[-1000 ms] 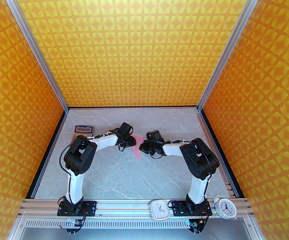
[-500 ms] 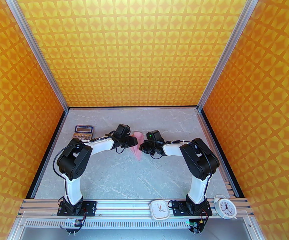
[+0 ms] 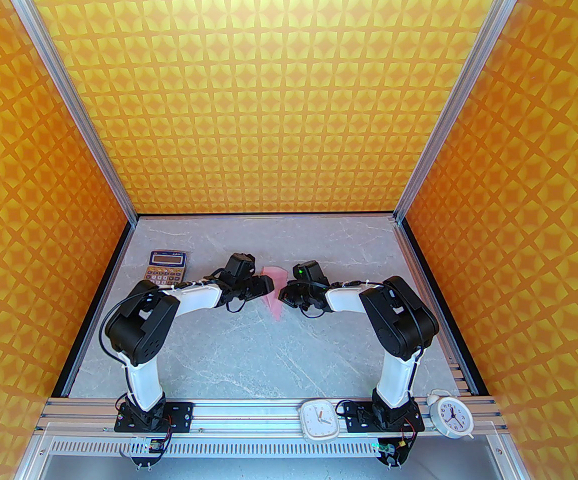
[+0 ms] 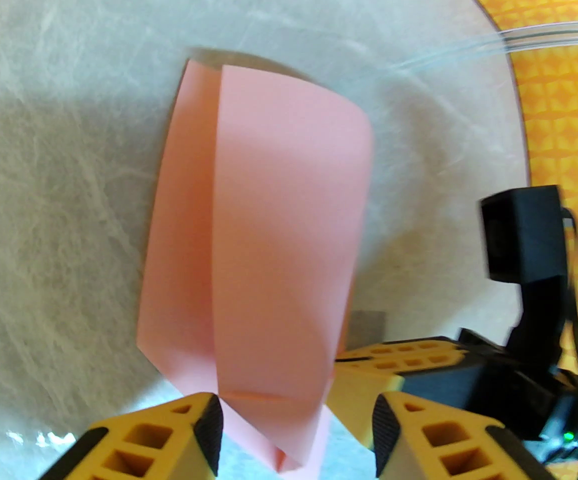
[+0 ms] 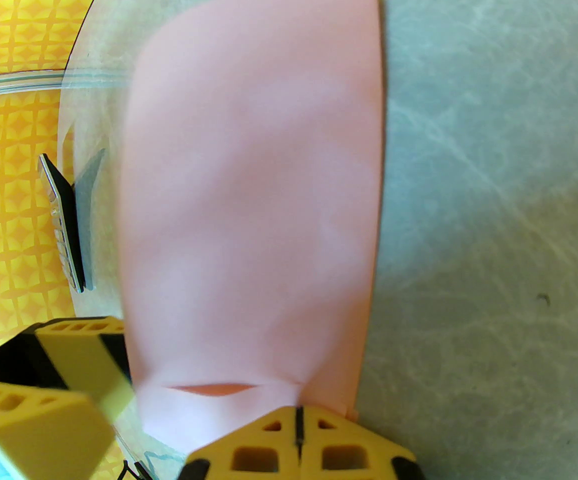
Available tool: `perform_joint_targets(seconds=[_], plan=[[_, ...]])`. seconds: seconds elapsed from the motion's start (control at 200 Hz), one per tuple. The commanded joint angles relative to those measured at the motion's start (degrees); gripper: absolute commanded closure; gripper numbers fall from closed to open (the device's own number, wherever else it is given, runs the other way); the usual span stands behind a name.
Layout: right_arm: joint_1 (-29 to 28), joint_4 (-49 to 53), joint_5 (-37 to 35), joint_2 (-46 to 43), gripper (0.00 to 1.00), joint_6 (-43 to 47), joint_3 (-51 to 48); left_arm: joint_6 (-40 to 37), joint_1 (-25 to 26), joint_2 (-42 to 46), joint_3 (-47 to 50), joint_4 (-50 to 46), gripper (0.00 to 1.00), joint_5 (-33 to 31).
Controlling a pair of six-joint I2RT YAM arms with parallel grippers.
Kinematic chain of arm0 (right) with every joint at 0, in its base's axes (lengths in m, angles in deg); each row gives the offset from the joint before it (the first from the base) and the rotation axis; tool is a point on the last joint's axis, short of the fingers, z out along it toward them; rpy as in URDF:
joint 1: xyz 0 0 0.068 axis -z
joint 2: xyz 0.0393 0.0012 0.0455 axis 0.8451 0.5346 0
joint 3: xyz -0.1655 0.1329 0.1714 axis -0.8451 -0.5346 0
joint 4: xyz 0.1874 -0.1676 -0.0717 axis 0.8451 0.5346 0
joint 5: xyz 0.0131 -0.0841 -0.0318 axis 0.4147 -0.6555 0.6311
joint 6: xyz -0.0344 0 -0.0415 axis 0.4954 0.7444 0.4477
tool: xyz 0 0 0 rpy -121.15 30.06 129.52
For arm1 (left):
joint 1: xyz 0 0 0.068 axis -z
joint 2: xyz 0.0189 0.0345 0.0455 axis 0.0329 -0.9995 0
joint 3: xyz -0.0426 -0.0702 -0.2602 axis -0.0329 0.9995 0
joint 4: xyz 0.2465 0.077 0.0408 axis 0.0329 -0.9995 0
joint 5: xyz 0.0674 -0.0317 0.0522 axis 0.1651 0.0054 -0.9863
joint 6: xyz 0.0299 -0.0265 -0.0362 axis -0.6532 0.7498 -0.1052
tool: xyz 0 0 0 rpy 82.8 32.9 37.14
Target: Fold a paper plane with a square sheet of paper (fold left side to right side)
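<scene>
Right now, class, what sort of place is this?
Probably a robot test cell: left arm and right arm bolted to an aluminium rail, a marble-look table boxed in by orange patterned walls.

Reaches in from nine o'clock with left gripper (image 3: 267,283), jaws parted. Meets it from three o'clock with right gripper (image 3: 284,294), jaws pressed together.

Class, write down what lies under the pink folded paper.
Grey marbled tabletop shows all around the paper. The patch directly beneath is covered, so what lies there cannot be told.
</scene>
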Motion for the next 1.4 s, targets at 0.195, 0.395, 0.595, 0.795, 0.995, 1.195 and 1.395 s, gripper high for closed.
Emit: perform_joint_targets(seconds=[0.195,0.395,0.595,0.795,0.995,1.195,1.395], plan=[[-0.62,6.02,-2.32,2.5,1.0,0.99,-2.28,4.56,-0.31,0.5,3.41,8.42,0.42,4.26],[-0.62,6.11,-2.28,2.52,1.0,0.9,-2.25,1.95,-0.46,-0.73,1.66,6.31,0.6,3.85],[-0.61,6.28,-2.24,1.79,1.0,1.16,-2.21,-2.22,-0.47,-2.13,0.16,1.93,0.84,1.79],[-0.65,6.11,-2.3,-0.71,1.0,2.6,-2.2,-4.65,0.0,-3.2,-2.73,-4.34,0.96,-2.15],[-0.94,6.82,-3.1,-4.52,1.0,5.93,-2.03,-6.04,0.82,-3.87,-6.03,-11.65,1.0,-6.63],[-3.08,6.75,-3.9,-5.92,1.0,8.36,-0.54,-7.2,1.92,-5.09,-9.23,-16.61,1.0,-9.56],[-4.52,5.23,-2.86,-3.77,1.0,7.96,1.18,-6.84,2.26,-5.65,-10.87,-19.19,1.0,-10.78]])
